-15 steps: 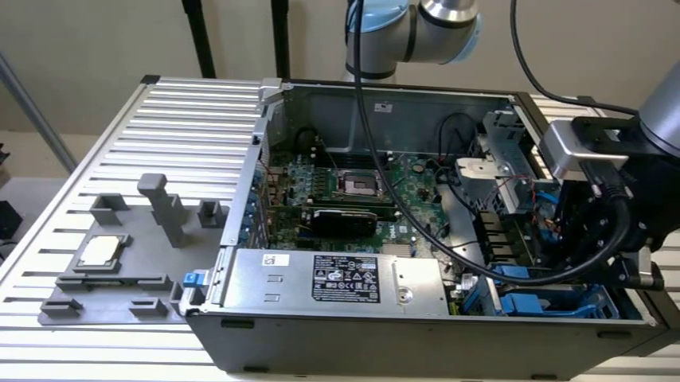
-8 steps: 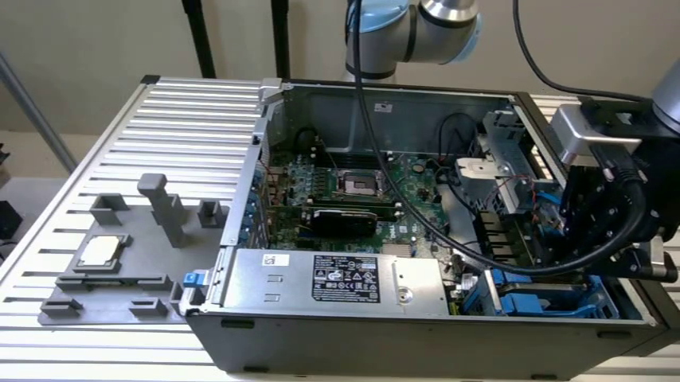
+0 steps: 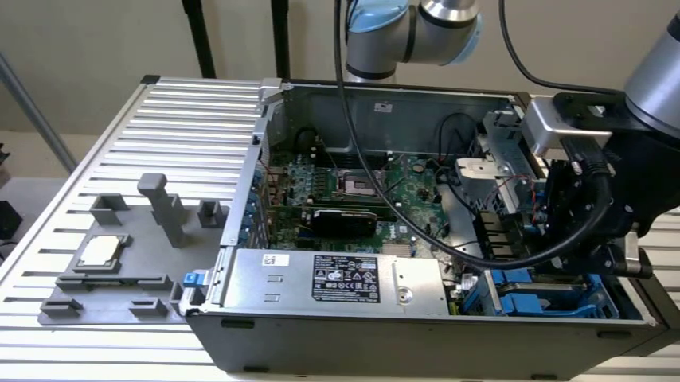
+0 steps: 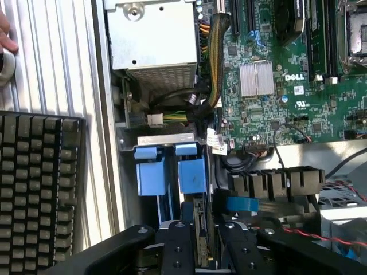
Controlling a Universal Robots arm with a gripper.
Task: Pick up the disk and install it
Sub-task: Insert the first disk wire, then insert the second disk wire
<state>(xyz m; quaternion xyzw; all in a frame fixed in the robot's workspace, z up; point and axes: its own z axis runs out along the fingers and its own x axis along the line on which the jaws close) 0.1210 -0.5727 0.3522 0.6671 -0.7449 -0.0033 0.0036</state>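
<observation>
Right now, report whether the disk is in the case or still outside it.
In. The disk stands on edge between the gripper's fingers, down among the blue drive bays of the open computer case. Whether fully seated: cannot tell.

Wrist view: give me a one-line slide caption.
Pincer poised over blue-railed drive bays in the open computer case, green motherboard beside them.

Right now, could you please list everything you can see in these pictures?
Computer case: one, grey, open, on the slatted table.
Circuit board: one, green, on the case floor.
Power supply box: one, silver, black-and-white label, front of the case.
Disk: one, edge-on between the fingers, above the blue drive bay.
Holder tray: one, grey, on the table at the exterior view's left.
Processor chip: one, silver, on the tray.
Gripper: one, black, over the drive bay.
</observation>
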